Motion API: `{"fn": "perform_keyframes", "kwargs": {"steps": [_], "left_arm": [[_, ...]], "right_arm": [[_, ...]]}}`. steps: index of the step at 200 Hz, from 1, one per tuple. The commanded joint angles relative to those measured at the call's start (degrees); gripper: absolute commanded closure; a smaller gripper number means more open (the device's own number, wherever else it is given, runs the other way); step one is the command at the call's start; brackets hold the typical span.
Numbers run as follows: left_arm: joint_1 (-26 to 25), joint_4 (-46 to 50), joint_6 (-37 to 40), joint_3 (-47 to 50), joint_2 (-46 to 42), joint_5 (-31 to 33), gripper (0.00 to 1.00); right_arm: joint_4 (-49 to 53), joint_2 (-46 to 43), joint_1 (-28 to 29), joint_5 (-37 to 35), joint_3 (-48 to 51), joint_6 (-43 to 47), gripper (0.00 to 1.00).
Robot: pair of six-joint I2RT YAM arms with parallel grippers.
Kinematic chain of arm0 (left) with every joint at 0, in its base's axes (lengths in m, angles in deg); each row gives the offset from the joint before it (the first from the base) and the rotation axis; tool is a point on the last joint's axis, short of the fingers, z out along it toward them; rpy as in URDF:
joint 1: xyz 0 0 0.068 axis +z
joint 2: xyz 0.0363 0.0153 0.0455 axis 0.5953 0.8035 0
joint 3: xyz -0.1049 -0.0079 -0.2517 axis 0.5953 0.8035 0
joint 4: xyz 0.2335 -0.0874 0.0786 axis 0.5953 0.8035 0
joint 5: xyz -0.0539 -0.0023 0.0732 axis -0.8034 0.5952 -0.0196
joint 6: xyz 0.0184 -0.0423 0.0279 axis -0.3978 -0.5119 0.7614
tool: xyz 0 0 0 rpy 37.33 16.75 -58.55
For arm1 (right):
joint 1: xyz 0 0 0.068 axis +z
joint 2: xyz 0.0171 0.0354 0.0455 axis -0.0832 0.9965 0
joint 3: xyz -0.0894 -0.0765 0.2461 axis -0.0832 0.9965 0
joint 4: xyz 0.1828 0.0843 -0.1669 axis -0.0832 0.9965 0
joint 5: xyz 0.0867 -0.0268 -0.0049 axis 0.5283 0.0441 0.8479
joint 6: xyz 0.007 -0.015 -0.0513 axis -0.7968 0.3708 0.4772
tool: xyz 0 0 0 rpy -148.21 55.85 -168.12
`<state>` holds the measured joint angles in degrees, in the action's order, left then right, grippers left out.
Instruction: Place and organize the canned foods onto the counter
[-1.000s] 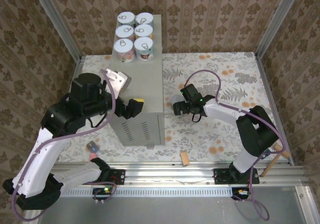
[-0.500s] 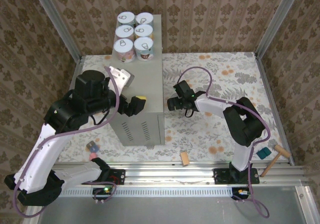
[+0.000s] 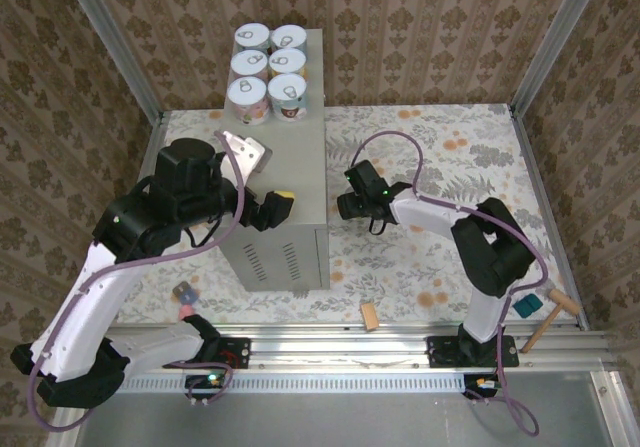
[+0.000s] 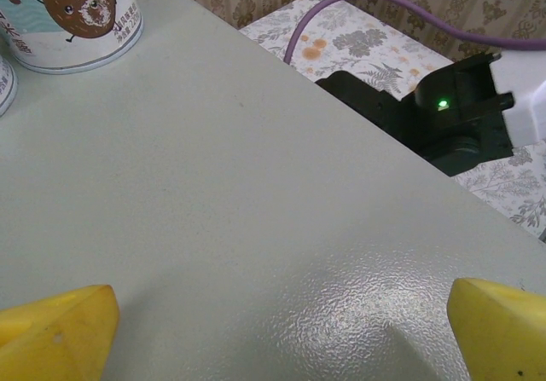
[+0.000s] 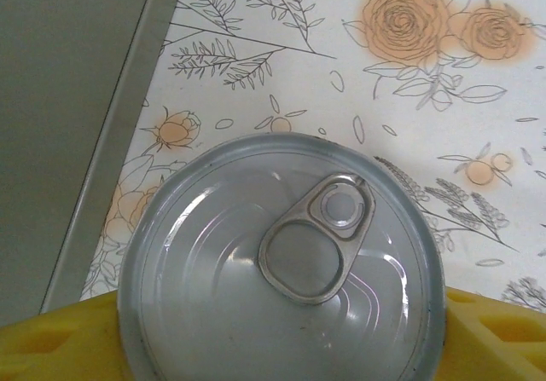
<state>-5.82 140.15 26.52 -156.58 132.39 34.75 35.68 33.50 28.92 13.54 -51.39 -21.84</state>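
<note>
Several canned foods (image 3: 268, 65) with white pull-tab lids stand in two rows at the far end of the counter (image 3: 300, 167), a tall grey box. One of them, with a coconut label (image 4: 68, 10), shows in the left wrist view. My left gripper (image 4: 281, 330) hovers open over the counter's bare near half, nothing between its yellow fingers (image 4: 55, 330). On the floral floor just right of the counter, my right gripper (image 3: 345, 205) is closing on another can (image 5: 281, 270), its yellow fingers (image 5: 60, 338) on both sides of the lid.
A small wooden block (image 3: 369, 316) lies near the front rail. A wooden mallet (image 3: 548, 317) and a teal piece (image 3: 526, 304) lie at the front right. A small grey and pink object (image 3: 185, 293) sits left of the counter. Metal posts and patterned walls enclose the floor.
My right gripper moved left toward the counter and its fingers closed in on the can on the floor. My left arm shifted slightly and stayed open.
</note>
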Motion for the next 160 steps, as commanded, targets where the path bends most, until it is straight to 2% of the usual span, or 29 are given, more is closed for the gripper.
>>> {"fn": "perform_keyframes", "kwargs": {"steps": [1,34,84,160], "left_arm": [[-0.3,0.2,1.6,-1.2,-0.4,1.7,0.00],[-0.3,1.8,3.0,-1.9,-1.0,3.7,0.00],[-0.2,3.7,5.5,-3.7,-2.1,8.3,0.00],[0.4,-0.5,7.2,-1.1,-6.0,16.1,0.00]], "right_arm": [[-0.2,-7.2,0.3,-3.3,0.0,1.7,0.24],[3.8,-14.0,0.1,-2.7,-1.0,4.2,0.26],[14.2,-25.0,0.1,1.6,-8.8,8.5,0.26],[28.2,-30.6,0.1,11.6,-27.6,12.5,0.26]]}}
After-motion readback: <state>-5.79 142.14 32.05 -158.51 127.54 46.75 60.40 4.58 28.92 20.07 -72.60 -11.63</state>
